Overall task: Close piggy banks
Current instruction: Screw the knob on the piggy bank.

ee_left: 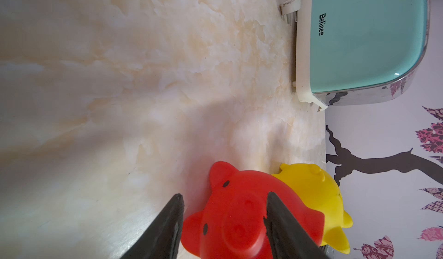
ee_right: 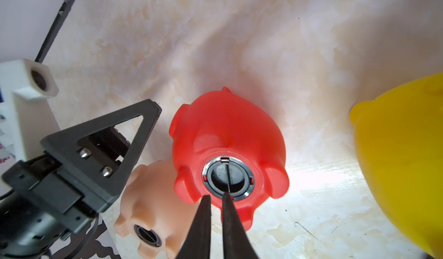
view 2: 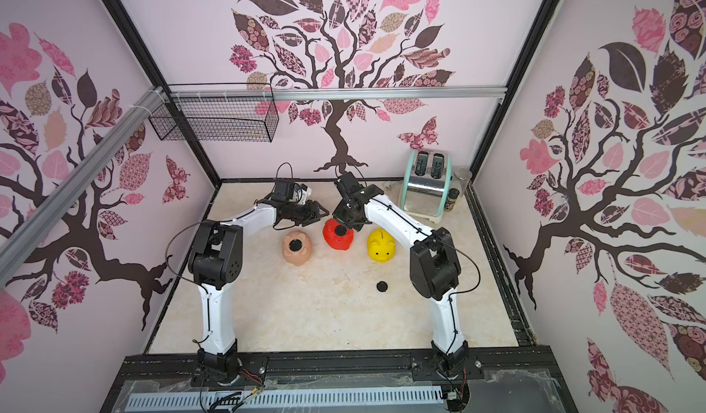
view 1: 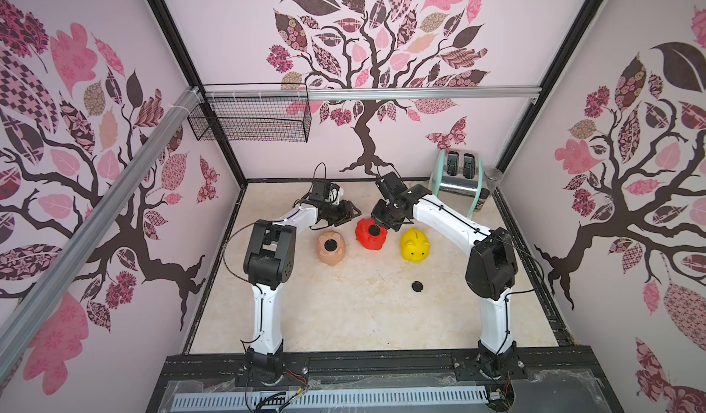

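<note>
Over the upturned belly of the red pig (ee_right: 227, 126), my right gripper (ee_right: 216, 196) hangs with its jaws only a sliver apart and nothing between them. The tips hover a little above the black plug (ee_right: 227, 176), which looks seated in its ring, ridge facing up. My left gripper (ee_left: 224, 194) is about half spread and level with the same pig's face. From the right wrist view the one finger that shows stands clear of the pig, so I judge it holds nothing.

Just beside the red pig lies the peach pig (ee_right: 153, 193), also belly up, with its own plug (ee_right: 146, 232) in place. The yellow pig (view 1: 415, 245) stands on its feet on the other side, near but apart. One loose plug (view 1: 417, 286) lies on the table (view 1: 344, 315) in front of it.

So I judge two banks closed and the red one just finishing. Next I would need to lift clear, tip the yellow pig onto its back, fetch the loose plug by its ridge, and press it squarely into the belly hole.
</note>
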{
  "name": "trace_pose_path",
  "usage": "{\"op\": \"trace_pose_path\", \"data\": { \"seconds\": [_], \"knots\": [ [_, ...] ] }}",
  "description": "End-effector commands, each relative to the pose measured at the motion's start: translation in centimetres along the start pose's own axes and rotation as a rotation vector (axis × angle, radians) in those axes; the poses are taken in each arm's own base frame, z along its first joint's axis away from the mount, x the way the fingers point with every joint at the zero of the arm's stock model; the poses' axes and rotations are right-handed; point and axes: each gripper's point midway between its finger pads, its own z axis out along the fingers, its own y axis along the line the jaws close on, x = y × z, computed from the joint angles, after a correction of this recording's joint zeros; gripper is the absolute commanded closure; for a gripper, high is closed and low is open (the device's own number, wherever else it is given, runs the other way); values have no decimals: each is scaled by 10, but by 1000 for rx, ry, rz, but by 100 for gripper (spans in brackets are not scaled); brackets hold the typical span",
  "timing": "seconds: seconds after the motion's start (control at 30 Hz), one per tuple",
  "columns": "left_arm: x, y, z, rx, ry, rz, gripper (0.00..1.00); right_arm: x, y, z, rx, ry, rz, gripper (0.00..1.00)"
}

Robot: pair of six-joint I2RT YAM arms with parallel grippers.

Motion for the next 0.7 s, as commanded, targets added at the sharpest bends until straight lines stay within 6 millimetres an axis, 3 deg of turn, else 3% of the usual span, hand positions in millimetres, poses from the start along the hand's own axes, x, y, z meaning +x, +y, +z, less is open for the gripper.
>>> {"op": "trace_pose_path", "data": {
  "seconds": [0.0, 0.3, 0.67],
  "knots": [
    [-3, 3, 4, -3, 4, -2, 43, -7, 4, -21, 6, -50, -42, 84],
    [-10, -8, -6, 4, -18, 11, 42, -18, 7, -46, 1, -114, -100, 78],
    [-11, -11, -11, -2, -26, 18, 42, -22, 9, -58, -14, -154, -178, 74]
  ]
}}
